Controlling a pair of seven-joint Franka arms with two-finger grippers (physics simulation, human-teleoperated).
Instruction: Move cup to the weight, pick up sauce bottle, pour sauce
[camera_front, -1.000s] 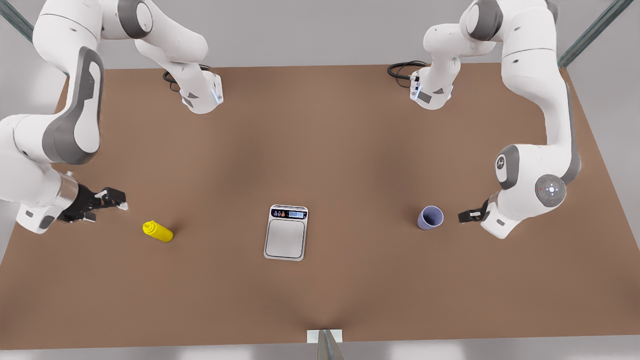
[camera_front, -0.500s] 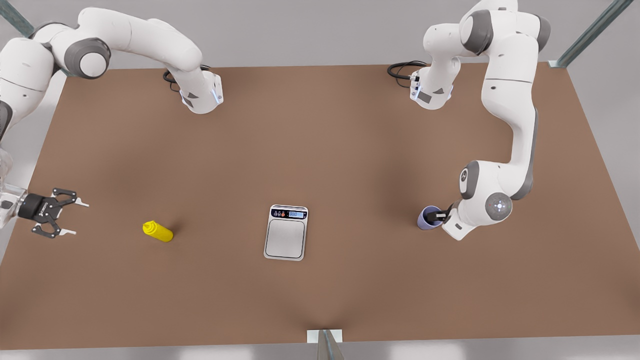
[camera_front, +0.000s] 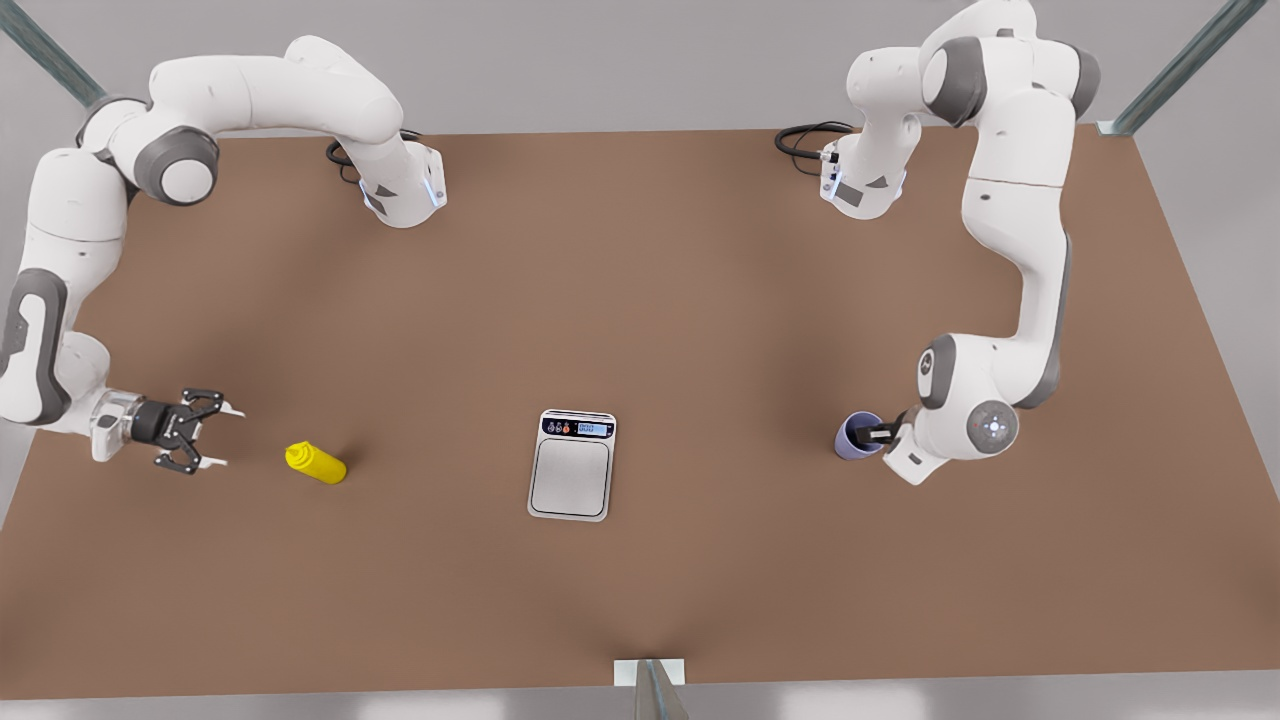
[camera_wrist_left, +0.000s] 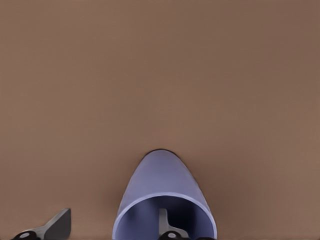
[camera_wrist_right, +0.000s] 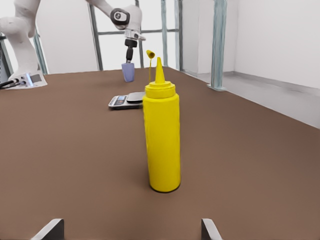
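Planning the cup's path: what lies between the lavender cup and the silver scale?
Bare brown table between lavender plastic cup and silver scale, per front view.

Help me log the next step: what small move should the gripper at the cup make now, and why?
Probably shut the left gripper on the cup: one finger sits inside the rim, the other outside, jaws open. The cup stands apart from the weight. The right gripper waits open near the sauce bottle.

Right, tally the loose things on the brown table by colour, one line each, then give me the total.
Yellow: 1, the yellow plastic squeeze bottle with a pointed nozzle, standing upright
Lavender-blue: 1, the small lavender-blue plastic tumbler, with one finger of the left hand inside its rim
Silver-grey: 1, the flat rectangular silver-grey kitchen scale
Total: 3
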